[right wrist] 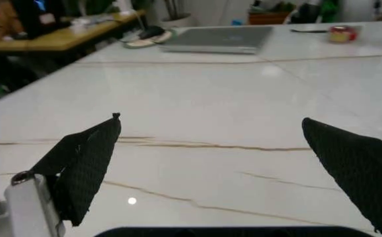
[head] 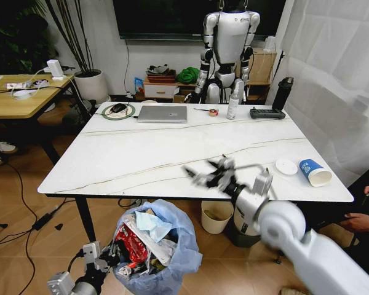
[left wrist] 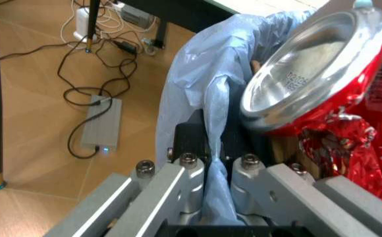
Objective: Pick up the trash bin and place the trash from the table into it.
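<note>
The trash bin point(head: 162, 247) stands below the table's near edge, and its light-blue bag point(left wrist: 208, 74) bulges with trash, including a crushed red can point(left wrist: 316, 69). My left gripper point(head: 102, 258) is shut on the bag's rim, with the plastic pinched between its fingers point(left wrist: 191, 136). My right gripper point(head: 210, 176) hovers open and holds nothing just above the marble table point(head: 141, 153), near the front edge. In the right wrist view its black fingertips point(right wrist: 92, 153) are spread wide over bare tabletop point(right wrist: 204, 98). A white lid point(head: 286, 166) and a tipped blue-white paper cup point(head: 315, 173) lie to its right.
At the table's far side are a silver laptop point(head: 163, 114), a white bottle point(head: 233, 107), a black remote point(head: 267, 114) and a green ring point(head: 118, 111). A cream bin point(head: 216, 216) sits under the table. A wooden desk point(head: 18, 101) stands left. Cables and a power adapter point(left wrist: 102, 123) lie on the floor.
</note>
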`<state>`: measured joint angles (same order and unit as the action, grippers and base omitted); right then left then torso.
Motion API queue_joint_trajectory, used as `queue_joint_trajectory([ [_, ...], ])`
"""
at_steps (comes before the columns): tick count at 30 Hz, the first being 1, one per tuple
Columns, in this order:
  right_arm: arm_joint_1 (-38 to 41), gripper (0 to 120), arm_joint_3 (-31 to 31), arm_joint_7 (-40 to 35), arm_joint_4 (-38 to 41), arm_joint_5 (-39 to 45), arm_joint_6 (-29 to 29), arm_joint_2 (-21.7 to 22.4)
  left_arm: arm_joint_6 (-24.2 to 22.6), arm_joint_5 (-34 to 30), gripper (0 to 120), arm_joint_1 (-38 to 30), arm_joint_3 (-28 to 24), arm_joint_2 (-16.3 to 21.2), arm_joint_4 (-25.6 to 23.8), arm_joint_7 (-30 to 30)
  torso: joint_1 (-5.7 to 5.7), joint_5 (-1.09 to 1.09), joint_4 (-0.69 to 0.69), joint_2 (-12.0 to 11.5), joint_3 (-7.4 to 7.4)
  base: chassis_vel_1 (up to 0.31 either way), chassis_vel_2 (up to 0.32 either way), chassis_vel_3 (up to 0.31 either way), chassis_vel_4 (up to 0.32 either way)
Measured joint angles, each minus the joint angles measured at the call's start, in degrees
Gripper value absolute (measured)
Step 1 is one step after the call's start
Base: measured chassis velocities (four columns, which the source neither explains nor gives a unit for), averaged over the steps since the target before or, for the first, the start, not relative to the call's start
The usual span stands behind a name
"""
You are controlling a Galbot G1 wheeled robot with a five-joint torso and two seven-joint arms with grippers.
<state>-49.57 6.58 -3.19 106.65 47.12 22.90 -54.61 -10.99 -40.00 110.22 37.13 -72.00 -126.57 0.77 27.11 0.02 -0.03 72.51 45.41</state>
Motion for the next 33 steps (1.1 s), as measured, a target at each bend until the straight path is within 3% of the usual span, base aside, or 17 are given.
queue_joint_trajectory([
  [2, 1.5, 100, -0.1, 0.3, -2.4, -0.6, 0.1, -0.2, 0.0, 0.1, 0, 0.1, 0.1, -0.1, -0.1, -0.1, 0.00, 0.00, 0.01, 0.0, 0.00, 0.000, 0.000, 0.000, 0.000],
  [8, 12.7, 100, -3.6, 3.2, -21.2, -6.1, -1.1, -3.5, 0.1, 0.5, 0, 0.5, 0.6, -0.8, -0.8, -0.2, 0.00, 0.00, 0.03, 0.0, 0.00, 0.000, 0.000, 0.000, 0.000],
  [17, 13.5, 98, -6.0, 5.1, -26.7, -9.2, -2.6, -5.3, 0.1, 0.5, 0, 0.4, 0.9, -1.2, -0.7, -0.2, 0.00, -0.01, 0.00, 0.0, -0.01, 0.000, 0.000, 0.000, 0.000],
  [33, 12.5, 42, -6.8, 6.3, -29.5, -11.3, -3.9, -6.2, 0.1, 0.2, 0, 0.0, 0.9, -0.9, -0.3, -0.1, 0.00, -0.02, 0.01, 0.0, -0.02, 0.000, 0.000, 0.000, 0.000],
])
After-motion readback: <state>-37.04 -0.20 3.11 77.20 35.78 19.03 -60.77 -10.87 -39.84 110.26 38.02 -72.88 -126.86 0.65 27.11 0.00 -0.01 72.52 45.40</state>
